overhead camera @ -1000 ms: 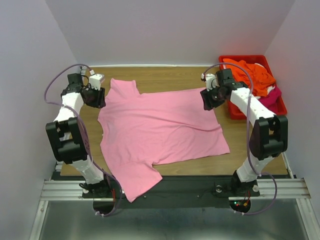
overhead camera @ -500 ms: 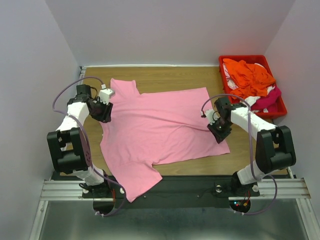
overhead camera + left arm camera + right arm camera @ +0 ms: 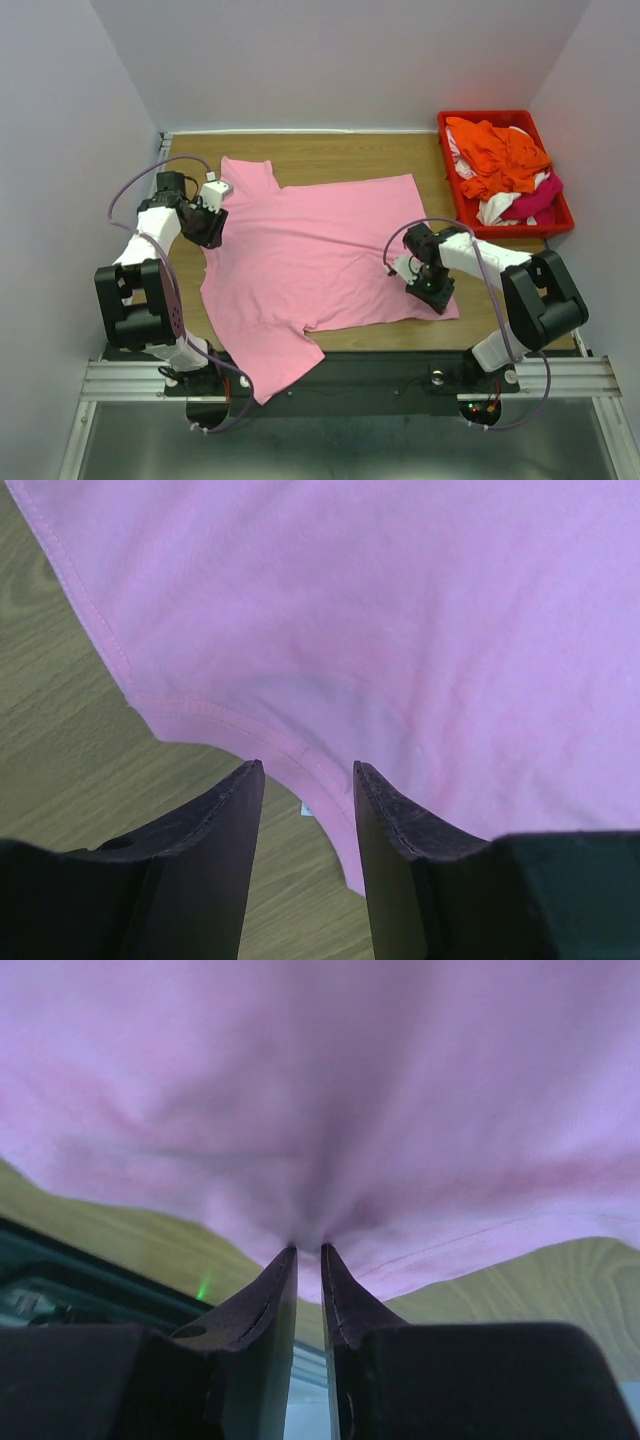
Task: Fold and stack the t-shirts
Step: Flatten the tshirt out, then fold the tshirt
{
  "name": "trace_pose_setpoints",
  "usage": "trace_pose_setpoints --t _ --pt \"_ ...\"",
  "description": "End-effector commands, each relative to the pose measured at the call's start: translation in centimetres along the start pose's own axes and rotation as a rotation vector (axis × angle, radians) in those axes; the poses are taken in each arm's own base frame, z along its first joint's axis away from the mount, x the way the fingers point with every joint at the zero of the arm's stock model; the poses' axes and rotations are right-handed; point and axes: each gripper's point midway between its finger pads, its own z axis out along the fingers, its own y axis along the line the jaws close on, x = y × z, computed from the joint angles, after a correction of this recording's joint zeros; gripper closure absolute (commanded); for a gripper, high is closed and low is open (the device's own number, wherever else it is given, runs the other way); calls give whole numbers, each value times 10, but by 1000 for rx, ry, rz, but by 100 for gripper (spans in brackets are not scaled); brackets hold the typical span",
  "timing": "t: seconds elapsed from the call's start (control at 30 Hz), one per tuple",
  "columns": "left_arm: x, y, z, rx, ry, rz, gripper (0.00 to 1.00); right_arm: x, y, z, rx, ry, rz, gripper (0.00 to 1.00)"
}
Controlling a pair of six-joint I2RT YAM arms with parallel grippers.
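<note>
1. The pink t-shirt (image 3: 320, 250) is lying spread flat on the table (image 3: 340, 155), one sleeve hanging over the near edge. The first fold seems to be just starting.
2. The right gripper (image 3: 308, 1250) is pinching the hem near the shirt's near right corner, its jaws almost together on puckered cloth.
3. The left gripper (image 3: 308, 772) is hovering half-open over the neckline, holding nothing. It is probably needing to close there before both arms lift.
4. Counting: one shirt is spread out, and one red bin (image 3: 487, 115) is holding an orange shirt (image 3: 500, 150), white cloth (image 3: 495, 208) and magenta cloth (image 3: 535, 197). The exact number of shirts in the bin is unclear.
</note>
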Motion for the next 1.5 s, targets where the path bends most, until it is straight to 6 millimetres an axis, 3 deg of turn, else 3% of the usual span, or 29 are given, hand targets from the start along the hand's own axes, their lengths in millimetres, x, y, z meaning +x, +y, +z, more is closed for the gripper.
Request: trace_pose_setpoints --t 0.0,0.07,0.13,0.2,0.27,0.33,0.47,0.5,0.57,0.6,0.63,0.67,0.7,0.73,0.83,0.93,1.07,1.1,1.2,1.47 --pt "0 1 -6 -19 -9 30 48 14 20 -11 -67 41 -71 78" --pt "-2 2 -7 -20 -15 32 48 9 17 -20 -52 11 -69 77" --pt "-7 4 -7 -18 -20 32 48 -11 16 -41 -61 -67 -76 74" --pt "-11 5 -6 -8 -27 33 48 -34 11 -62 -48 -169 -66 65" --pt "-15 8 -5 -11 -33 30 48 -66 -4 -92 7 -287 -64 52" --pt "-26 15 -5 -25 -53 29 48 -93 -25 -111 69 -381 -25 50" --pt "-66 30 -5 -28 -144 -7 47 -144 -83 -144 157 -547 105 50" --pt "-85 42 -6 -52 -188 -40 46 -162 -112 -154 175 -604 170 50" --pt "-106 53 -6 -63 -238 -68 45 -176 -146 -158 196 -645 250 49" --pt "-127 65 -5 -80 -284 -67 43 -183 -173 -179 229 -701 295 49" --pt "-137 71 -5 -84 -310 -103 40 -194 -191 -164 213 -687 345 49" --pt "-147 77 -3 -88 -331 -116 39 -199 -206 -166 227 -702 380 49" --pt "-166 92 0 -107 -370 -121 39 -204 -231 -186 272 -760 434 49" --pt "-174 97 3 -106 -388 -158 39 -210 -244 -168 261 -739 461 49" --pt "-201 120 16 -120 -447 -214 39 -224 -283 -160 314 -780 548 51" --pt "-216 137 35 -114 -469 -259 38 -240 -310 -144 347 -787 606 52" --pt "-227 156 53 -132 -483 -290 38 -251 -333 -138 379 -821 665 52" --pt "-228 161 59 -137 -490 -298 38 -254 -338 -129 371 -821 674 51" --pt "-231 167 67 -149 -498 -305 37 -262 -346 -127 369 -855 686 50" --pt "-230 182 101 -139 -481 -365 33 -270 -347 -91 328 -823 683 49"
